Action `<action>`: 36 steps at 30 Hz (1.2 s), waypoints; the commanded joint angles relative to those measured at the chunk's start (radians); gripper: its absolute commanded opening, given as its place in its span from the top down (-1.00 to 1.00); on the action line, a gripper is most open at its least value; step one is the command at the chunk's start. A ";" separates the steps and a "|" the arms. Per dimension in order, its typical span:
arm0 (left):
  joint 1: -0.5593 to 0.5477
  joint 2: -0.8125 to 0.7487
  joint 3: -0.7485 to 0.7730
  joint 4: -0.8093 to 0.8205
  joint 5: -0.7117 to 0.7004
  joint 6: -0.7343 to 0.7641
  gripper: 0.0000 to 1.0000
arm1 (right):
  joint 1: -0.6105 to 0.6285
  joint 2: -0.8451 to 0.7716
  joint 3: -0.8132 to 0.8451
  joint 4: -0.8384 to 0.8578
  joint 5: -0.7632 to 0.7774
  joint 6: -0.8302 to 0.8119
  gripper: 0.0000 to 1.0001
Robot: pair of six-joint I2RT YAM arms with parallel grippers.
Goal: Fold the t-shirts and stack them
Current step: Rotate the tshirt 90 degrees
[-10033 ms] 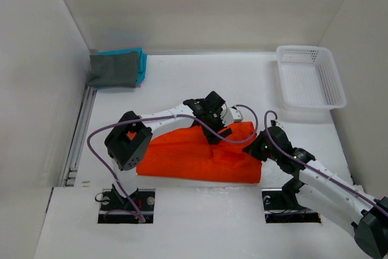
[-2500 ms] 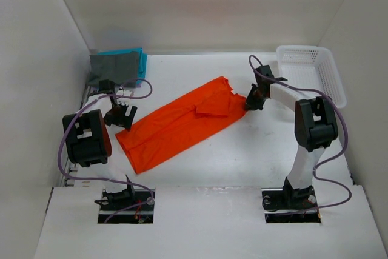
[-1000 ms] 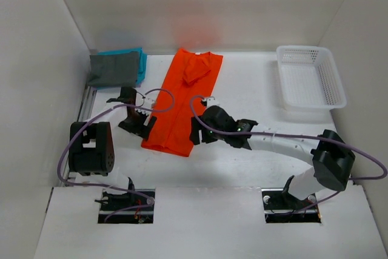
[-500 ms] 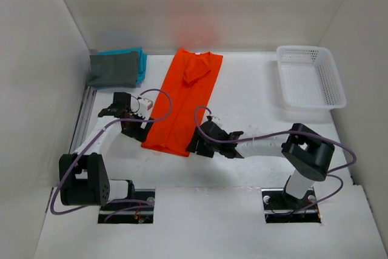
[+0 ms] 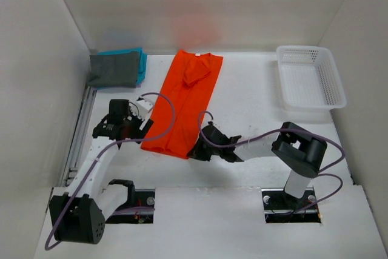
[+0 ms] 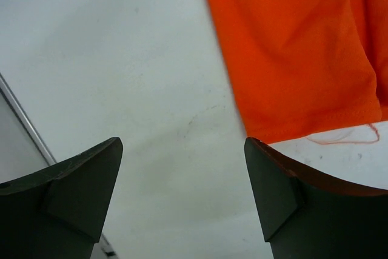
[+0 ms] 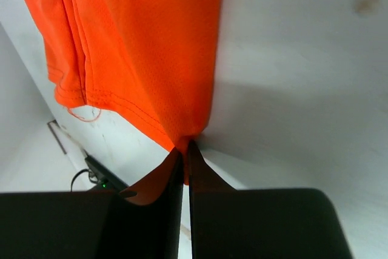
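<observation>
Orange t-shirt (image 5: 185, 101) lies in long strip on table (image 5: 254, 95), collar far. Right gripper (image 7: 183, 150) pinched tight on near right hem corner. Left gripper (image 6: 182, 147) gapes wide, empty, beside near left corner, likely lining up matching pinch for fold. Folded grey t-shirt (image 5: 113, 70) stacked far left.
</observation>
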 commanded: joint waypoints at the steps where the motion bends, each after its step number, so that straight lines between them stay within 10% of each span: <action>1: -0.114 -0.087 -0.038 -0.001 -0.001 0.233 -0.61 | 0.006 -0.036 -0.105 -0.010 -0.002 0.045 0.86; 9: -0.421 -0.237 -0.225 -0.173 0.004 0.930 -0.58 | 0.033 -0.127 -0.214 0.025 -0.048 0.010 0.86; 16: -0.465 -0.279 -0.249 -0.314 0.091 1.200 -0.60 | 0.050 -0.210 -0.307 0.036 -0.038 0.016 0.85; 36: -0.704 -0.031 -0.321 -0.141 0.047 1.018 0.25 | 0.049 -0.196 -0.309 0.060 -0.078 -0.005 0.83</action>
